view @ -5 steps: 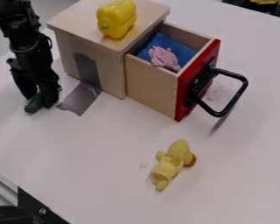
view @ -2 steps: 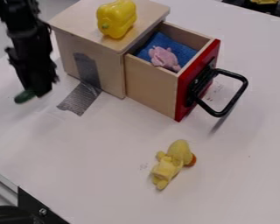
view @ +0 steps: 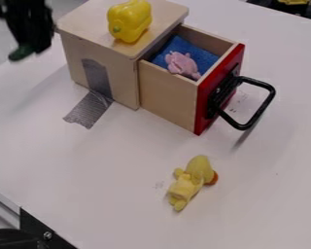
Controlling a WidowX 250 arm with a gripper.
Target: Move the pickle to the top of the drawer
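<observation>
At the upper left, my black gripper hangs in the air, left of the wooden drawer box and clear of it. It is shut on the dark green pickle, whose rounded end sticks out at the lower left of the gripper; the rest is hidden. The light wooden top of the drawer box bears a yellow bell pepper. The drawer stands pulled out, with its red front and black handle to the right.
Inside the drawer a pink toy lies on a blue cloth. Grey tape runs from the box onto the white table. A yellow plush duck lies near the lower middle.
My gripper has lifted the pickle from beside the tape at the table's left, rising upward and slightly left in the view. The drawer and other toys stay put.
</observation>
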